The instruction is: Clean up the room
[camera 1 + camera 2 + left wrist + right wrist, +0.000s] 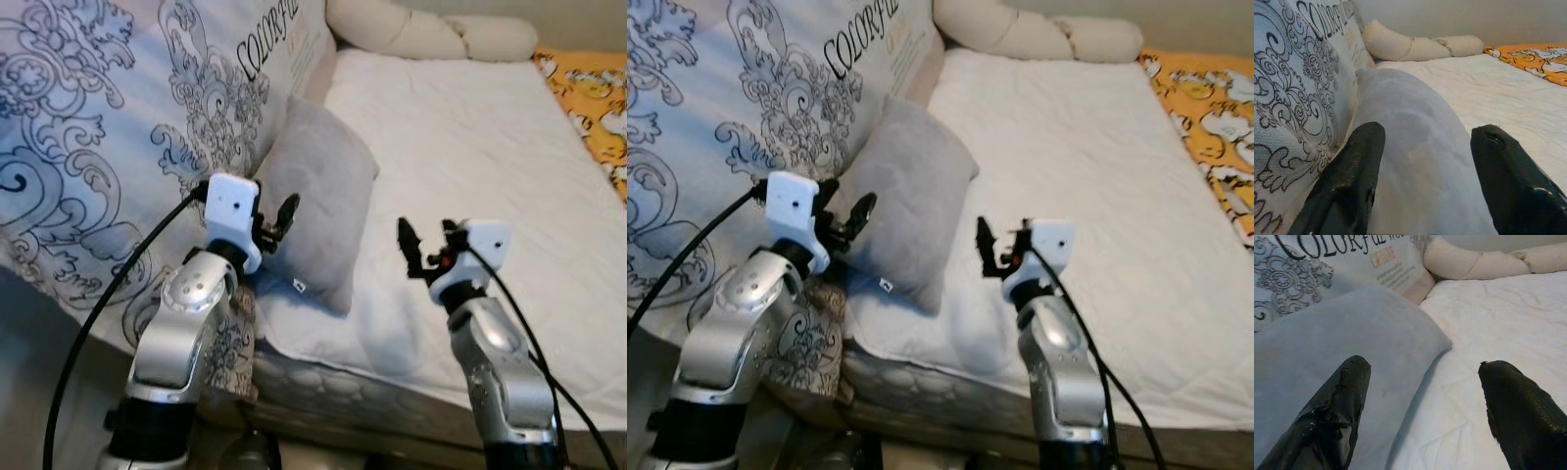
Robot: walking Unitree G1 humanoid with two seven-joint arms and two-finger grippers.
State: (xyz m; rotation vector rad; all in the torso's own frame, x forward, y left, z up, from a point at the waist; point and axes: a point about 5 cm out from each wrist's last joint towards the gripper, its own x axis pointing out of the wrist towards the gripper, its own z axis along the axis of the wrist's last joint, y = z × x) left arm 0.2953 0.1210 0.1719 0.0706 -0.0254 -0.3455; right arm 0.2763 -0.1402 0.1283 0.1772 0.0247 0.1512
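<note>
Nothing's tidied yet: both grippers, left and right, hang released by the soft grey square pillow, ungrabbed on the white-sheeted bed.

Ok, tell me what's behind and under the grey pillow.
Behind the grey pillow stands a big patterned cushion, which it leans on. Under it lies the white sheet. The part of the sheet beneath it is covered.

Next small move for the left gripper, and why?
Probably ease the left gripper forward and close on the grey pillow. Its fingers are open, and the pillow lies beyond them, not yet pinched. The right gripper hovers open over the white sheet.
</note>
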